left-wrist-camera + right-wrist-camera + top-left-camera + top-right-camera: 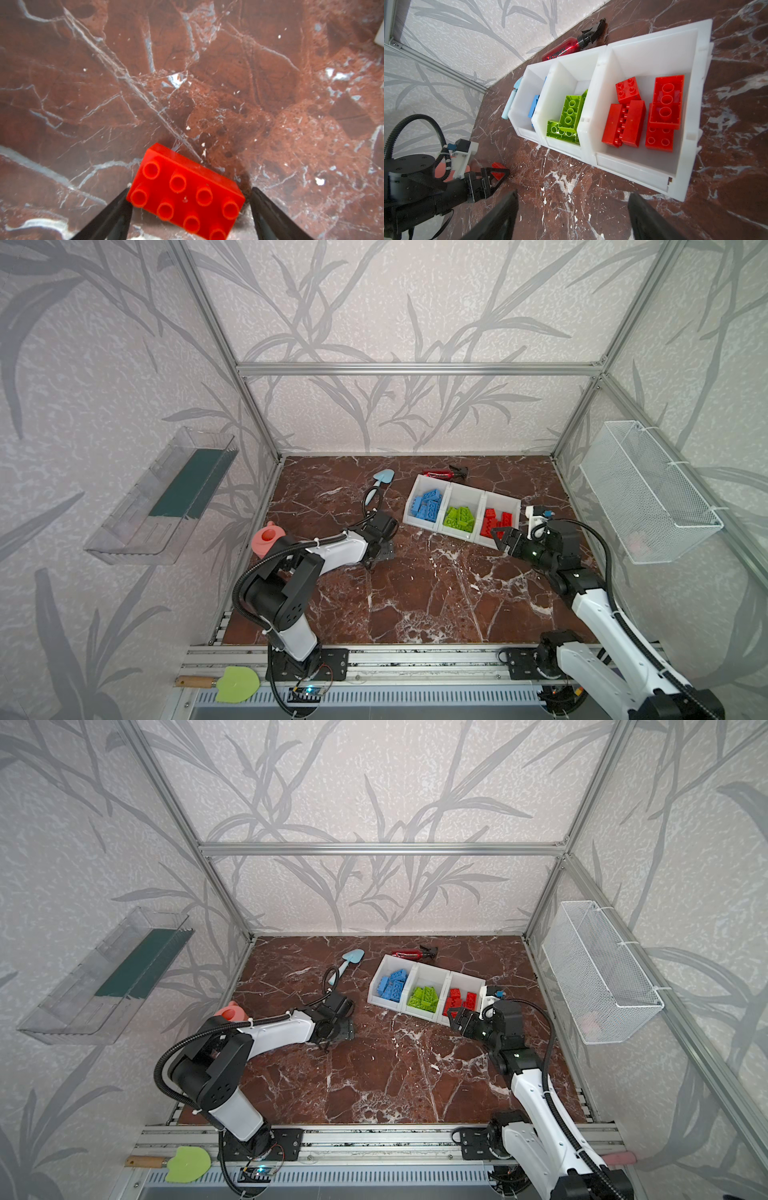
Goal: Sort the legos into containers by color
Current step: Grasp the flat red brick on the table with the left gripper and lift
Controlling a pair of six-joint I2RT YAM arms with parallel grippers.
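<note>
In both top views the three joined white bins (482,502) stand toward the far right of the marble table (415,597). They hold blue bricks (426,506), green bricks (459,517) and red bricks (496,523), each colour in its own bin. The left gripper (371,562) is low over the table, well left of the bins, and whatever is under it is hidden by the wrist. The right gripper (505,537) hangs just in front of the red bin. In the left wrist view a loose red brick (185,193) lies studs up on the table, directly between the spread fingers (116,214). One finger is at or nearly at a corner of the brick, and bare table shows between the brick and the other finger. Its long axis runs slantwise across the gap, neither along the closing line nor square to it, so closing as it stands would likely catch opposite corners and twist it. In the right wrist view the right gripper's fingers stand wide apart with only bare table between them, so it holds nothing. The same loose brick shows far off, framed by the left gripper's fingers. The left arm is plainly the nearer, and the red bin lies away to its right.
</note>
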